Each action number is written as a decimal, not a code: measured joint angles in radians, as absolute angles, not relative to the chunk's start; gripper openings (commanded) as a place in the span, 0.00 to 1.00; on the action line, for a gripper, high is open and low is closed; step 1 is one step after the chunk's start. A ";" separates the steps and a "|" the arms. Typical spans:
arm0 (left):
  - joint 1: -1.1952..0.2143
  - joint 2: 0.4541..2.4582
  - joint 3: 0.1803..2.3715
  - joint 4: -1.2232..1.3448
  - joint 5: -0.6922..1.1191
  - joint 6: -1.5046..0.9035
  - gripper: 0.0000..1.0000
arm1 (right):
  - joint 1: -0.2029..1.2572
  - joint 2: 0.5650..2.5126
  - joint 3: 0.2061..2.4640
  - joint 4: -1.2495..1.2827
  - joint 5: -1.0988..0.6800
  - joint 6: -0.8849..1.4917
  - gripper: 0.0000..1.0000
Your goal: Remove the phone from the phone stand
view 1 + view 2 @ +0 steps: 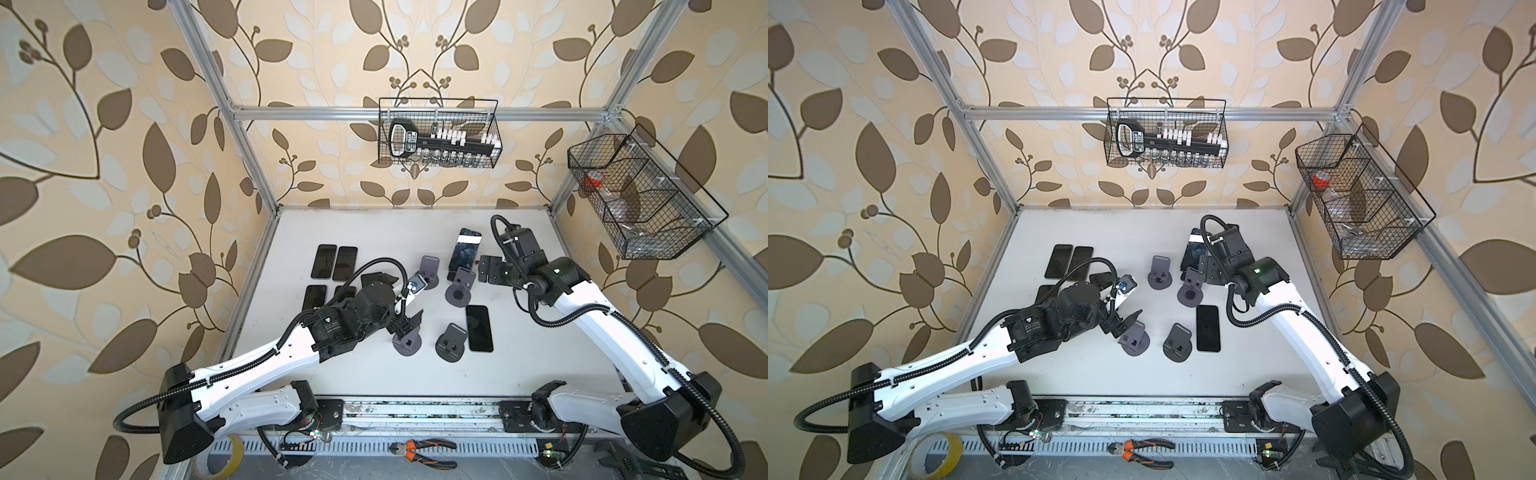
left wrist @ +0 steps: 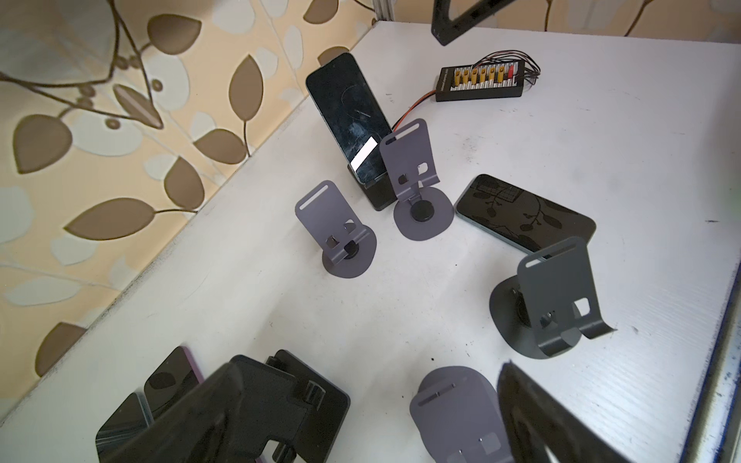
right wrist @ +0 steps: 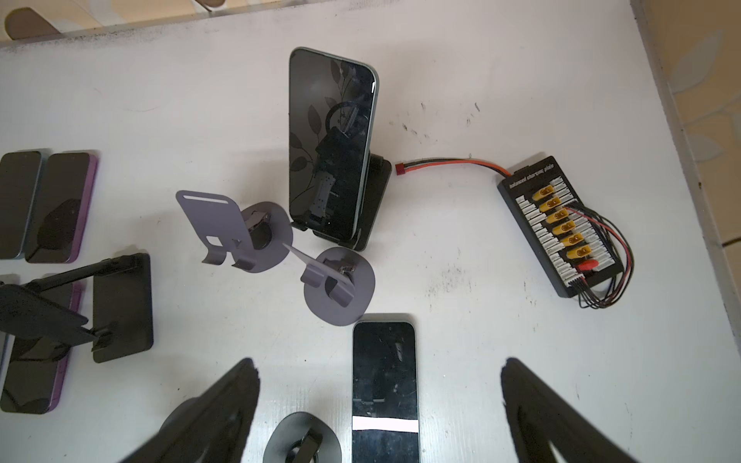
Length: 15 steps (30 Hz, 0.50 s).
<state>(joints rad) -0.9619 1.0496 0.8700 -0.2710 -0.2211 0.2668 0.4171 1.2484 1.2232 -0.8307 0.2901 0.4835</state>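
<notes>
1. The white table [image 1: 357,374] fills the floor of the rig, and both top views take in the whole of it.
2. The left arm [image 1: 257,361] reaches in from the front-left. The right arm [image 1: 602,324] stretches toward the far right part of the table.
3. There's the phone [image 3: 333,140], dark-screened, leaning upright in its black phone stand [image 3: 379,192] at the far side, right of centre. The right wrist view shows it whole, but in a top view [image 1: 1194,249] the right arm covers part of it.
4. A cluster of flat phones [image 1: 345,262] lies at the left. Only the wrist views bring out their purple edges.
5. The right gripper [image 3: 379,362] has its jaws spread wide with nothing between them. It hangs over a second phone [image 3: 384,352] lying flat, short of the propped one.
6. The left gripper [image 2: 371,373] has its jaws apart too. It sits over a grey stand [image 2: 453,405], well apart from the phone.
7. A black charging board [image 3: 561,228] with yellow plugs shows in both wrist views. The top views hide it under the right arm.
</notes>
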 measured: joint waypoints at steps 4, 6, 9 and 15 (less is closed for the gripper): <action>-0.960 1.059 0.868 -0.258 -0.221 0.281 0.99 | 0.417 1.277 1.238 -0.796 0.299 0.482 0.95; -0.960 1.059 0.867 -0.257 -0.220 0.286 0.99 | 0.417 1.283 1.241 -0.780 0.300 0.487 0.94; -0.947 1.059 0.860 -0.242 -0.216 0.286 0.99 | 0.417 1.286 1.245 -0.756 0.304 0.501 0.94; -0.899 1.059 0.845 -0.216 -0.171 0.282 0.99 | 0.417 1.299 1.259 -0.715 0.332 0.524 0.94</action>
